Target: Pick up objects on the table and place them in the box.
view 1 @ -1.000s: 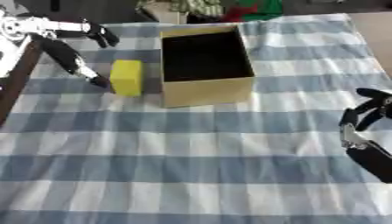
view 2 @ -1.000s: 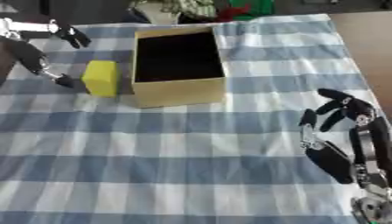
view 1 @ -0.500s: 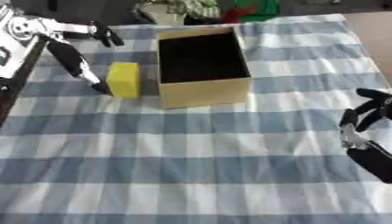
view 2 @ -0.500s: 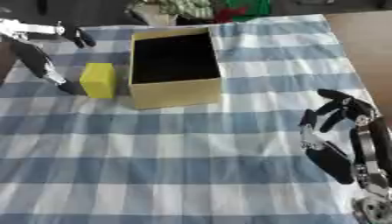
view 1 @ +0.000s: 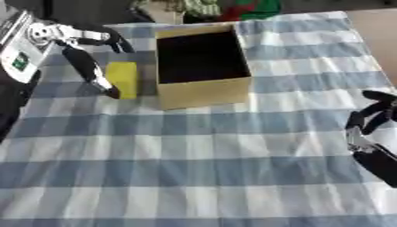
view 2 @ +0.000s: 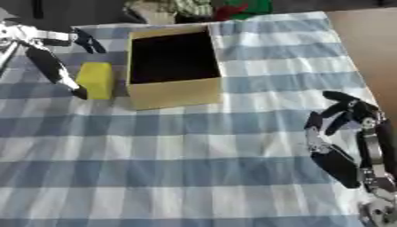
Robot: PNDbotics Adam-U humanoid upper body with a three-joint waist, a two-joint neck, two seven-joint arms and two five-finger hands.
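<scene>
A yellow block (view 1: 123, 79) lies on the checked cloth just left of the open cardboard box (view 1: 203, 91), which looks empty and dark inside. My left hand (view 1: 83, 63) reaches in from the upper left. One long straight finger runs down the block's left side, its tip at the block's near corner. Another finger (view 1: 108, 39) points right above the block's far end. The hand is open and the block rests on the cloth. My right hand (view 2: 339, 137) rests at the lower right, fingers relaxed and up, holding nothing.
The blue-and-white checked cloth (view 1: 201, 168) covers the table in front of the box. Green, red and pale things (view 1: 213, 6) lie beyond the table's far edge. Bare tan table (view 2: 364, 40) shows at the right.
My left hand's long finger has slid down and closer to the yellow block's left side. The block, the box and my right hand have stayed put.
</scene>
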